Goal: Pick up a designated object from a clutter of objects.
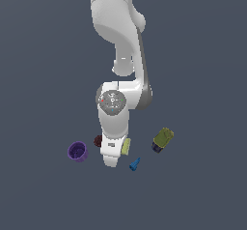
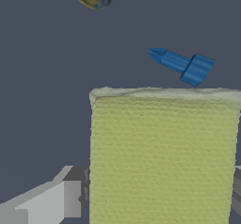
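The pale yellow-green sponge block (image 2: 162, 157) sits between the fingers (image 2: 52, 202) of the end effector (image 1: 114, 152), which is clenched on its two sides; in the exterior view it shows only as a thin pale strip (image 1: 126, 147) at the arm's lower end. Just beyond it on the dark table (image 1: 43, 69) lies the small blue bolt (image 2: 181, 65), and farther toward the exterior view's right the olive cylinder with a navy end (image 1: 162, 139). On the exterior view's left, a dark red ball (image 1: 98, 140) sits beside the arm, with the purple cup (image 1: 77, 151) farther out.
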Available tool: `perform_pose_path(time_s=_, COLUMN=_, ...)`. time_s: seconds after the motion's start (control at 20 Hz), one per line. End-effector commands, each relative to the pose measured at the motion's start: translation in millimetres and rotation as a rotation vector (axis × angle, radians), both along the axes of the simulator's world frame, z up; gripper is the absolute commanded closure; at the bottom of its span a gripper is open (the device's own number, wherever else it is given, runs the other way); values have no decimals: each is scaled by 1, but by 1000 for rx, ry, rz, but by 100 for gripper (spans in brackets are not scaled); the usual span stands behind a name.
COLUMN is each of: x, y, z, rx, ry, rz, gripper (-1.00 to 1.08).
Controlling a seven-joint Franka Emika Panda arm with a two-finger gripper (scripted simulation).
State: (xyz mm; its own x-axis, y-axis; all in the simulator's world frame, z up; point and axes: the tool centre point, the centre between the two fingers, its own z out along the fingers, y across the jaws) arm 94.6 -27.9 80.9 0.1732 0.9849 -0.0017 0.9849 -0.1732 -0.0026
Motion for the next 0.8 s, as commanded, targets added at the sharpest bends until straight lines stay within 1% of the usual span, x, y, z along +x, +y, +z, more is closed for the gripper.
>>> perform_pose_path(time_s=0.0, x=-11, y=14, z=19, rx=-1, ry=-2, rz=1, gripper=108)
perform_pose_path(time_s=0.75, x=-85, y=105, z=138, rx=-4, ry=-2, rz=1, gripper=108)
